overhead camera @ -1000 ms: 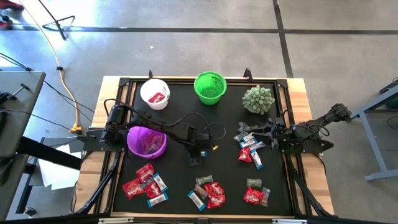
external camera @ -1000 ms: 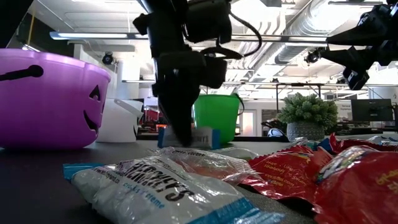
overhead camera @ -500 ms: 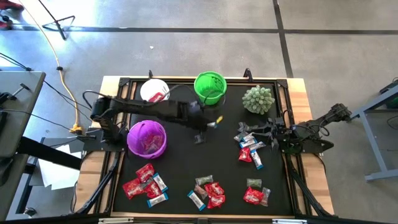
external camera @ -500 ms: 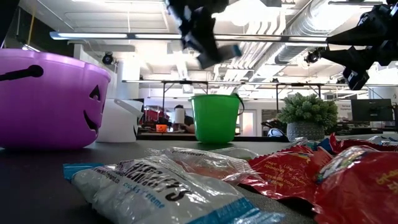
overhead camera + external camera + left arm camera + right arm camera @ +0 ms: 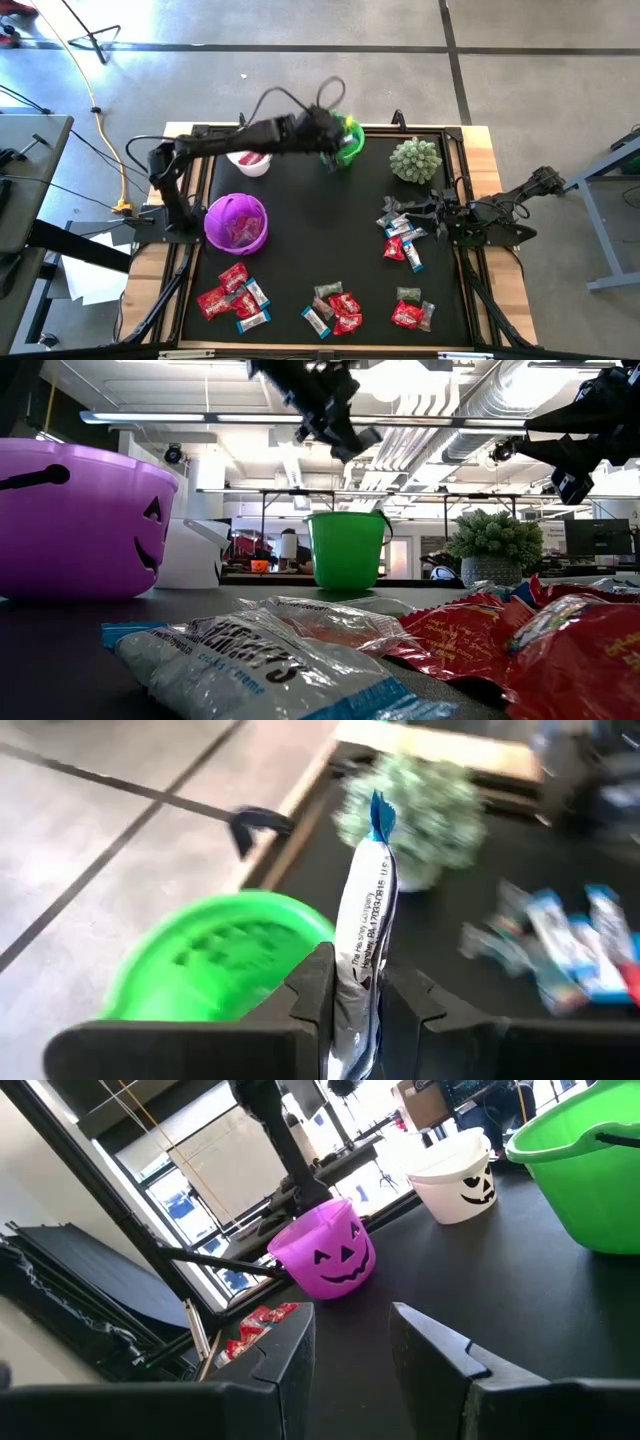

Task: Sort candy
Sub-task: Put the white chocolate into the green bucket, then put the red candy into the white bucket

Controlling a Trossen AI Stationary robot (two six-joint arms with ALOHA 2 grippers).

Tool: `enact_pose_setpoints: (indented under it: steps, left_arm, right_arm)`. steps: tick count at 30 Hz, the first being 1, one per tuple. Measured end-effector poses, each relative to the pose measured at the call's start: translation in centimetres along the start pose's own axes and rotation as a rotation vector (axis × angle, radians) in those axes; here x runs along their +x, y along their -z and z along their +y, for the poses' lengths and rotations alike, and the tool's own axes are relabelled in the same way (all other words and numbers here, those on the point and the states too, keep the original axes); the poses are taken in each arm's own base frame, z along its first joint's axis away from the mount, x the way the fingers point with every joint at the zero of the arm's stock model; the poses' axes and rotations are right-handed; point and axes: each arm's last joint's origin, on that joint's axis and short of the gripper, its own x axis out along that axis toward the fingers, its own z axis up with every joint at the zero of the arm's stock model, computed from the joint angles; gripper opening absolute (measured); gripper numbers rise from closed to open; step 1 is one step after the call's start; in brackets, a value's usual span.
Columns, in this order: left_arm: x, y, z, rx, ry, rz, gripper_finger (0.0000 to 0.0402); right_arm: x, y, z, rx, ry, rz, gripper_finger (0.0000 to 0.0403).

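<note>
My left gripper is shut on a silvery blue-white candy, high above the table beside the green bucket; the bucket also shows in the left wrist view. In the low view this gripper is well above the bucket's rim. My right gripper is open and empty, above a pile of candy at the table's right. Several more piles of candy lie along the near edge. My left gripper pinches the candy's wrapper between its two fingers at its lower part. The wrapper lies along the fingers, and its blue crimped end sticks out past the fingertips. The candy is lifted clear of the table.
A white bucket stands at the far left and a purple pumpkin bucket at the left. A spiky pale-green potted plant sits at the far right. Candy piles lie at the near middle and near right.
My left gripper has risen from the middle of the table with the blue-white candy and gone toward the far edge, up to the green bucket. The candy is lifted clear of the table.
</note>
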Motion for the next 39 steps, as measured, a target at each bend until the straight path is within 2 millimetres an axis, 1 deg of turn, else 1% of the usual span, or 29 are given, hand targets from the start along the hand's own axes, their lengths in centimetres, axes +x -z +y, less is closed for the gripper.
enact_pose_setpoints:
  steps: [2, 5, 7, 9, 11, 15, 20, 22, 24, 27, 30, 32, 35, 39]
  left_arm:
    - [0.8, 0.2, 2.0, -0.030, 0.002, 0.004, 0.0042]
    - [2.4, 0.8, 4.4, -0.074, 0.011, 0.004, 0.0042]
    - [3.5, 1.5, 5.5, -0.109, 0.039, 0.032, 0.0042]
    - [4.5, 2.3, 6.1, -0.126, 0.103, 0.064, 0.0042]
    - [5.3, 2.9, 6.1, -0.134, 0.159, 0.084, 0.0046]
    - [5.9, 3.1, 6.0, -0.083, 0.185, 0.084, 0.0065]
    - [6.0, 2.8, 6.3, 0.013, 0.080, 0.048, 0.0098]
    - [6.0, 2.6, 6.4, 0.006, 0.063, 0.033, 0.0110]
    - [5.6, 2.6, 6.3, -0.074, 0.108, 0.042, 0.0118]
    - [4.5, 2.6, 5.4, -0.201, 0.324, 0.094, 0.0121]
    - [3.9, 2.7, 3.5, -0.212, 0.506, 0.147, 0.0122]
    - [3.6, 3.0, 1.8, -0.168, 0.534, 0.194, 0.0122]
    - [2.1, 3.8, -0.6, -0.107, 0.549, 0.320, 0.0122]
    - [0.3, 5.0, -4.2, -0.018, 0.493, 0.485, 0.0122]
  right_arm:
    - [0.0, 0.0, 0.0, 0.000, 0.000, 0.000, 0.0126]
    - [0.0, 0.0, 0.0, 0.000, 0.000, 0.000, 0.0126]
    - [0.0, 0.0, 0.0, 0.000, 0.000, 0.000, 0.0126]
    - [0.0, 0.0, 0.0, 0.001, 0.000, -0.001, 0.0126]
    - [0.0, 0.0, 0.0, 0.000, 0.000, -0.001, 0.0126]
    - [0.0, 0.0, 0.0, 0.000, 0.000, -0.001, 0.0126]
    - [0.0, 0.0, 0.0, 0.000, 0.000, -0.001, 0.0126]
    - [0.0, 0.0, 0.0, 0.000, 0.000, -0.001, 0.0126]
    - [0.0, 0.0, 0.0, 0.001, 0.000, 0.000, 0.0126]
    - [0.0, 0.0, 0.0, 0.000, 0.000, -0.001, 0.0126]
    - [0.0, 0.0, 0.0, 0.000, 0.000, 0.000, 0.0126]
    - [0.0, 0.0, 0.0, 0.000, 0.000, 0.000, 0.0126]
    - [0.0, 0.0, 0.0, 0.000, 0.000, 0.000, 0.0126]
    - [0.0, 0.0, 0.0, 0.000, 0.000, 0.000, 0.0126]
